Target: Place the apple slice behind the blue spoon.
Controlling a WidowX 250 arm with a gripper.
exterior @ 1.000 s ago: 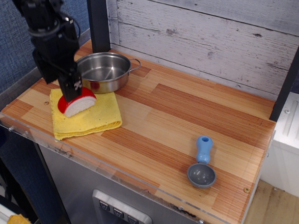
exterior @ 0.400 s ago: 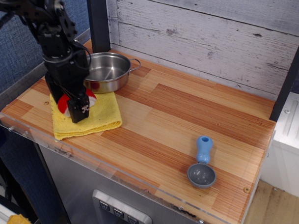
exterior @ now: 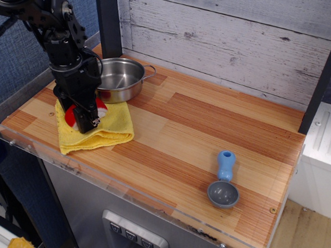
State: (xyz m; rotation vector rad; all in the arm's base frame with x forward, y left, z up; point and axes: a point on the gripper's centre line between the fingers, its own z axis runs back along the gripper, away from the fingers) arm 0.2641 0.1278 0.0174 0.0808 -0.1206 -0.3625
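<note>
With the gripper [exterior: 88,117] down over the apple slice [exterior: 72,114] on the yellow cloth [exterior: 108,132], grasp unclear, blue spoon [exterior: 224,182] lying far right.

A mock kitchen test rig is indicated: a wood-plank desk [exterior: 209,131] edged in clear acrylic, a whitewashed plank backdrop [exterior: 228,33] behind the pincer [exterior: 85,118], and a steel pot [exterior: 117,79] just beside it.
</note>
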